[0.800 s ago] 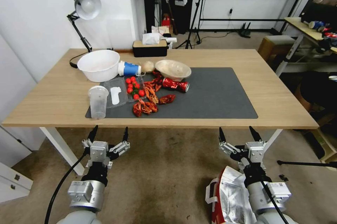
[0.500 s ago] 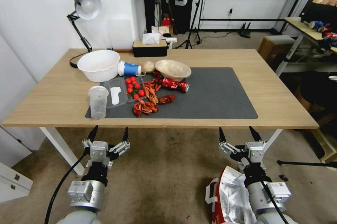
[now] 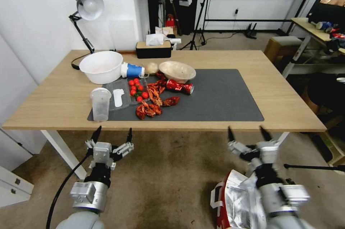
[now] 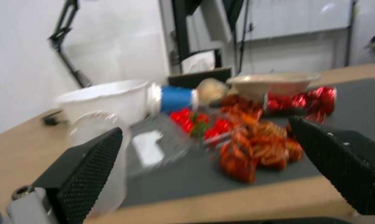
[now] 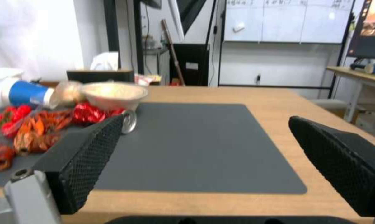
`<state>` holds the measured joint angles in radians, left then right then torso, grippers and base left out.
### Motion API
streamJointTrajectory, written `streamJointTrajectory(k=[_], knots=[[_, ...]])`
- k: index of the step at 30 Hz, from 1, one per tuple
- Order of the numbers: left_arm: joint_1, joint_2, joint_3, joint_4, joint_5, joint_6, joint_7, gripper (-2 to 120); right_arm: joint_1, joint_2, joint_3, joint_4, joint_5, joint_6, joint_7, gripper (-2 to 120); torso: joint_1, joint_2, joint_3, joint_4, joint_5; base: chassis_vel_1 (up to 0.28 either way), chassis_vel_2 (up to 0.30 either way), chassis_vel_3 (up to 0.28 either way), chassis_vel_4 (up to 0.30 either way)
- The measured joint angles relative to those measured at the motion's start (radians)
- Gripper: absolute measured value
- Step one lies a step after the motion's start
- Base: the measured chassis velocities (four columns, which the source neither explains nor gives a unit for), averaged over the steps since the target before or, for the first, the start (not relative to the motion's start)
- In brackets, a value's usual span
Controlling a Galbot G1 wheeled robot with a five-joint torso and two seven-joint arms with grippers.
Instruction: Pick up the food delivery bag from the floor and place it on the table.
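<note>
The food delivery bag (image 3: 233,200), white with red sides and a silver foil lining, stands on the brownish carpet floor (image 3: 169,178) at the lower right, partly hidden behind my right arm. My right gripper (image 3: 249,134) is open in front of the table's near edge, above and beyond the bag, holding nothing. My left gripper (image 3: 112,132) is open too, raised before the front edge at the left. The light-wood table (image 3: 287,92) carries a dark grey mat (image 3: 222,96). Each wrist view looks across the tabletop between its own spread fingers (image 5: 87,155) (image 4: 92,168).
On and around the left and middle of the mat lie a white bowl (image 3: 101,66), a blue cup (image 3: 132,70), a beige bowl (image 3: 177,71), a red can (image 3: 179,86), tomatoes, crayfish (image 3: 151,105) and a clear cup (image 3: 100,103). A lamp (image 3: 86,8) and tissue box (image 3: 153,48) stand at the back. A cluttered desk (image 3: 316,31) is at right.
Both grippers have risen slightly toward the table's front edge, the right one more. The bag and the things on the table have not moved.
</note>
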<state>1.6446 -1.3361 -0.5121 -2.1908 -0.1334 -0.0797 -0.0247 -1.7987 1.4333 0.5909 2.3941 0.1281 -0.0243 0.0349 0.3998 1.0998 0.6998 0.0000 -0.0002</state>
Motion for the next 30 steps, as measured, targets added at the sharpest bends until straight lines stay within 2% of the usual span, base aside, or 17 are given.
streamJointTrajectory(k=[1, 3, 4, 11, 21, 30], knots=[[0.0, 0.0, 0.0, 0.0, 0.0, 0.0, 0.0, 100, 0.0, 0.0, 0.0, 0.0, 0.0, 0.0, 0.0, 100, 0.0, 0.0, 0.0, 0.0, 0.0, 0.0, 0.0, 0.0, 0.0], [-0.05, 0.056, 0.018, 0.044, -0.056, -0.035, -0.005, 100, 0.0, 0.0, -0.001, 0.0, 0.002, -0.002, 0.003, 100, 0.0, 0.0, 0.0, -0.0009, 0.0, 0.0, 0.0, 0.0, 0.0], [-0.054, 0.062, 0.021, 0.059, -0.067, -0.051, 0.0, 100, 0.001, 0.0, -0.001, 0.0, 0.002, -0.002, 0.004, 100, 0.0, 0.0, 0.0, 0.0002, 0.0, 0.0, 0.0, 0.0, 0.0], [-0.057, 0.066, 0.016, 0.088, -0.08, -0.107, 0.012, 100, 0.002, 0.005, -0.005, -0.006, 0.003, -0.002, 0.003, 100, 0.0, 0.0, 0.0, 0.0001, 0.0001, 0.0, 0.0, 0.0, 0.0], [-0.044, 0.063, 0.016, 0.078, -0.075, -0.112, 0.013, 100, 0.01, 0.009, -0.011, -0.008, 0.013, 0.001, 0.0, 100, -0.002, -0.005, -0.003, 0.0002, 0.0002, 0.0, 0.0, 0.0, 0.0], [-0.033, 0.061, 0.015, 0.071, -0.069, -0.123, 0.015, 100, 0.003, 0.014, -0.012, -0.001, 0.013, 0.005, -0.007, 100, -0.022, -0.048, -0.025, 0.0001, 0.0003, 0.0, 0.0, 0.0, 0.0]])
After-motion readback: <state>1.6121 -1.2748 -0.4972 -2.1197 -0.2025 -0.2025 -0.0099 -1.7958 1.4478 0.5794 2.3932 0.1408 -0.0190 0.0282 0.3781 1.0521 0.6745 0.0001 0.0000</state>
